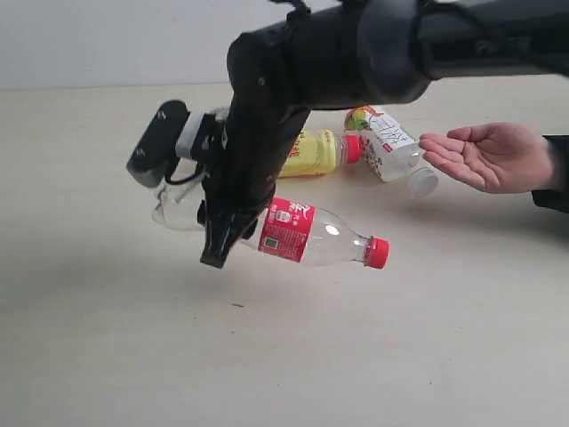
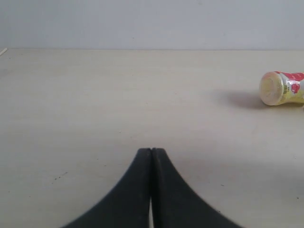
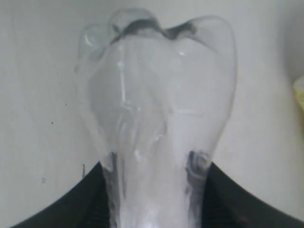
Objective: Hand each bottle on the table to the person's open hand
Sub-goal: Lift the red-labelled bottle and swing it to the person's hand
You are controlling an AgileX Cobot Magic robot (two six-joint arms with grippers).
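Observation:
A clear bottle [image 1: 311, 236] with a red label and red cap lies sideways in my right gripper [image 1: 216, 252], which is shut on its base end. In the right wrist view the fingers [image 3: 90, 202] press the thin clear wall [image 3: 156, 109] inward. Its cap points towards the open hand [image 1: 484, 156], palm up at the right. On the table [image 1: 107, 356] behind my arm lie a yellow bottle [image 1: 311, 153] with a red cap and a white-capped bottle [image 1: 391, 147] close to the hand. My left gripper [image 2: 151, 151] is shut and empty, well above the table.
In the left wrist view a yellowish bottle [image 2: 280, 88] lies end-on far to one side. My right arm [image 1: 356, 53] reaches in from the upper right and hides part of the bottles behind it. A pale wall [image 1: 107, 36] backs the table.

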